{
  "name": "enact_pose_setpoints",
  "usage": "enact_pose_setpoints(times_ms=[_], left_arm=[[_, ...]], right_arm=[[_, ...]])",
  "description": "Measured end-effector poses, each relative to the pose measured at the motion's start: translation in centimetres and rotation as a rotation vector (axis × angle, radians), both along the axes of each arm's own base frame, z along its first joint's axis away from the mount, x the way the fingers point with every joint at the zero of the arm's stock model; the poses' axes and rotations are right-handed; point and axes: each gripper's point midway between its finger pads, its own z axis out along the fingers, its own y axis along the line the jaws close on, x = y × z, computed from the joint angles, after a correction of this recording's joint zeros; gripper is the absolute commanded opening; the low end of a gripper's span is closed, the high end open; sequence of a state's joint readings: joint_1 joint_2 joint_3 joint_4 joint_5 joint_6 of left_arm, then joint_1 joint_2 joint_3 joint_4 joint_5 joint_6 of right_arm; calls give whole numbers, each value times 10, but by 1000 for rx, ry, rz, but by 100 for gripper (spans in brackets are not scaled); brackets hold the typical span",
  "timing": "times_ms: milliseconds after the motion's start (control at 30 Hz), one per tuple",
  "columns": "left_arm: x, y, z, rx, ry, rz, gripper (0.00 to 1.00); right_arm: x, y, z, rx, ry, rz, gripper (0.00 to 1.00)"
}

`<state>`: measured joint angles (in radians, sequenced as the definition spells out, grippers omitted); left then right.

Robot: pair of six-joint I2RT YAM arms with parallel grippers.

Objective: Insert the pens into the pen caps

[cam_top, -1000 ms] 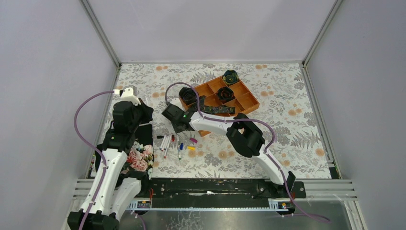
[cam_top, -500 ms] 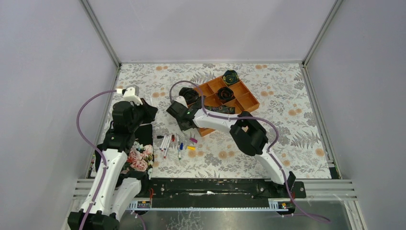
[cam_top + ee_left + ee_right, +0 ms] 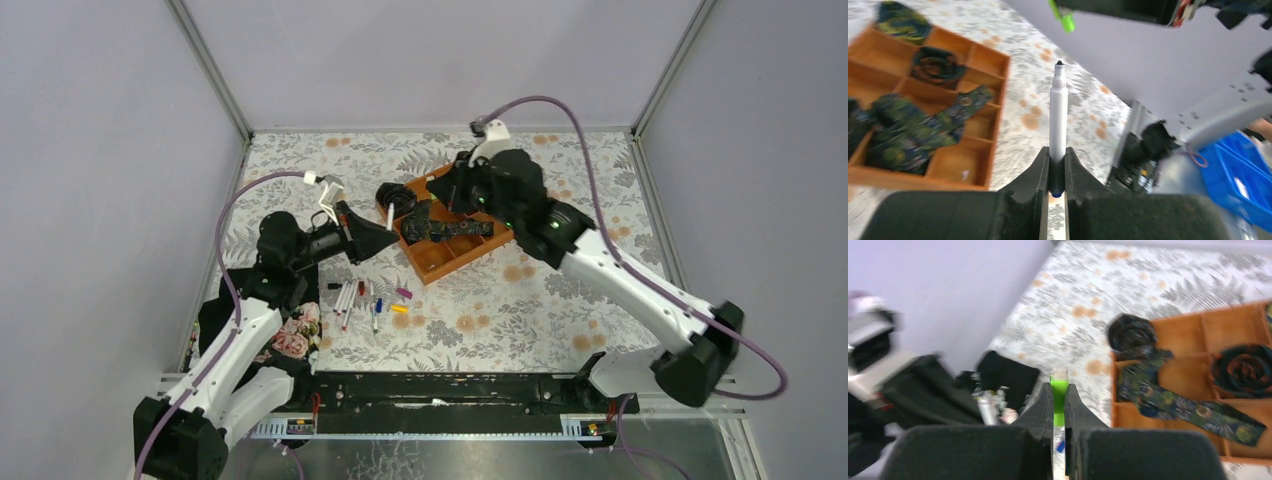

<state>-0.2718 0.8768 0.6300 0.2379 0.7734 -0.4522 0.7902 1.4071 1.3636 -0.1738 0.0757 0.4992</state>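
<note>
My left gripper [image 3: 1058, 156] is shut on the dark end of a white-barrelled pen [image 3: 1058, 107], whose dark tip points up and away. In the top view this gripper [image 3: 383, 233] holds the pen [image 3: 389, 214] just left of the orange tray. My right gripper [image 3: 1058, 399] is shut on a neon green pen cap [image 3: 1059, 392]; it [image 3: 448, 193] hangs over the tray's far left part. The cap [image 3: 1064, 19] shows above the pen tip, apart from it. Several more pens [image 3: 348, 298] and magenta [image 3: 404, 293], yellow [image 3: 399, 309] and blue [image 3: 378, 304] caps lie on the table.
An orange divided tray [image 3: 433, 266] holds dark rolled fabric pieces [image 3: 396, 197] and a flat strip of fabric [image 3: 455, 230]. A black and floral cloth bundle [image 3: 292, 338] lies by the left arm's base. A metal rail [image 3: 450, 385] runs along the near edge.
The right arm has swung from the pens up and over the tray. The left arm has reached out to the right with a pen. The tray sits much as before.
</note>
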Motion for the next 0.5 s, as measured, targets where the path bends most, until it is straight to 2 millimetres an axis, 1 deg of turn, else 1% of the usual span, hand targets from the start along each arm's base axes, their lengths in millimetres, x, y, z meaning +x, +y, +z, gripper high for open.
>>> enact_pose_setpoints(times_ms=[67,133,167,233,367,433,500], left_arm=[[-9,-13,5,-37,-12,-84,0],[-15,-20,8,-64,-12,-142,0],[-19,-24,8,-74,-10,-170,0],[-23,-28,10,-88,-10,-209,0],[-30,-31,17,-109,-30,-246,0],[-32,-31,19,-114,-39,-257,0],[-34,-32,21,-118,-45,-264,0]], right_arm=[[-15,-5,32,115,-72,37,0],[-29,-3,49,210,-118,85,0],[-35,-1,53,253,-135,111,0],[-42,4,51,311,-142,148,0],[-49,17,35,372,-114,215,0],[-51,21,33,392,-109,236,0],[-52,23,35,416,-117,249,0]])
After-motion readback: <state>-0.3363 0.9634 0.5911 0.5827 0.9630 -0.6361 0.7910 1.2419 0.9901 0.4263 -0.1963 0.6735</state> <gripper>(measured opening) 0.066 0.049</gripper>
